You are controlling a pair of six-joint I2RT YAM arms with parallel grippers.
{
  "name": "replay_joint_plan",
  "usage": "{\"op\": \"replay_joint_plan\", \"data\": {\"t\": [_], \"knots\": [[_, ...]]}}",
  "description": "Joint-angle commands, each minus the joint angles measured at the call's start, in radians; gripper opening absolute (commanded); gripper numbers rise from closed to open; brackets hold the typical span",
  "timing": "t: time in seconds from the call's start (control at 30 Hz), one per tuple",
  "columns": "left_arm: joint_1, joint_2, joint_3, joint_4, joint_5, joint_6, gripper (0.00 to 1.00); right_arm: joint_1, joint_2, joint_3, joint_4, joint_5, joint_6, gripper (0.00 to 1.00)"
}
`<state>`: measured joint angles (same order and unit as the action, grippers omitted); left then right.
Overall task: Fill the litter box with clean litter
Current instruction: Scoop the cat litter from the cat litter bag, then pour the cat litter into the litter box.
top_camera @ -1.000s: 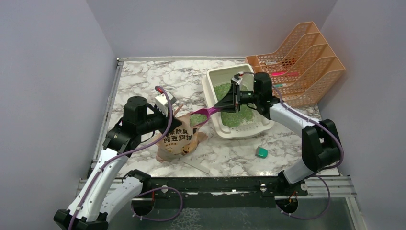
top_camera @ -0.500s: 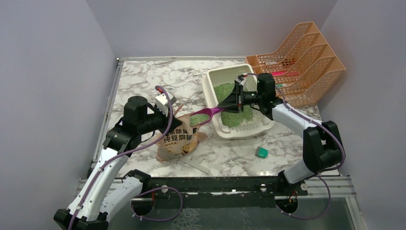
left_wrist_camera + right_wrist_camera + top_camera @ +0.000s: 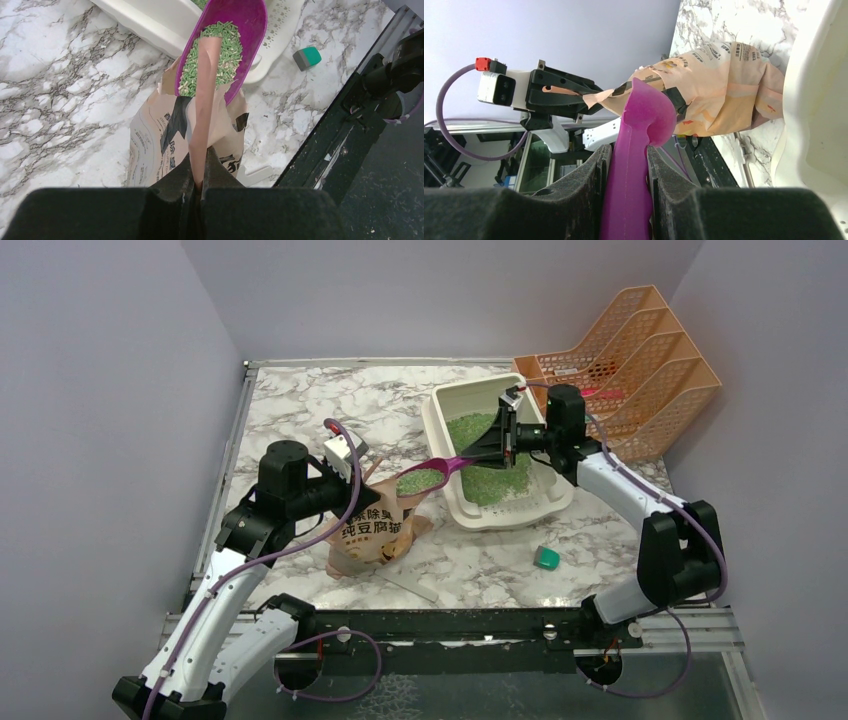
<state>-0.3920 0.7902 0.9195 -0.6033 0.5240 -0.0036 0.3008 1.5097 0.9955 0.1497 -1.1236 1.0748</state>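
With the right claw (image 3: 475,451), grips the flat handle of the magenta plastic scoop (image 3: 426,478), black pads (image 3: 584,200) clenched on either side of it in the right wrist view. With the left claw (image 3: 197,172), pinches a strip of the torn top edge of the tan paper bag printed with dark characters (image 3: 368,536), jaws fully closed on the paper, and holds the mouth up.

Has drawn the right wrist back toward the far right over the last second, and with it has carried the scoop a little up and to the right, still over the bag's mouth. Carries a load of small bright green litter granules (image 3: 220,52) in the bowl, heaped along the middle, none seen falling. Hangs that bowl over the bag's edge, just beside the near-left rim of the cream-white rectangular plastic litter box (image 3: 500,516). Shows the same green litter (image 3: 468,430) already spread over much of the box floor, with pale floor bare near the front end.

Points to a scooping stroke finished and a transfer under way: probably needs only a further short pull over the rim, then a tip of the bowl. Risks a spill onto the marble-patterned table (image 3: 300,410) if tilted before clearing that rim.
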Motion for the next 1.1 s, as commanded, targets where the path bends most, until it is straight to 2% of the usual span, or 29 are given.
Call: {"op": "replay_joint_plan", "data": {"t": [0.0,0.7,1.07], "knots": [[-0.002,-0.016,0.033,0.132,0.028,-0.019,0.00,-0.031,-0.053,0.035,-0.041,-0.026,-0.038,0.01],[-0.002,-0.015,0.033,0.132,0.022,-0.024,0.00,-0.104,-0.111,0.030,-0.032,-0.083,-0.015,0.01],[-0.002,-0.028,0.027,0.132,0.022,-0.033,0.00,-0.182,-0.149,0.019,0.008,-0.113,0.002,0.01]]}}
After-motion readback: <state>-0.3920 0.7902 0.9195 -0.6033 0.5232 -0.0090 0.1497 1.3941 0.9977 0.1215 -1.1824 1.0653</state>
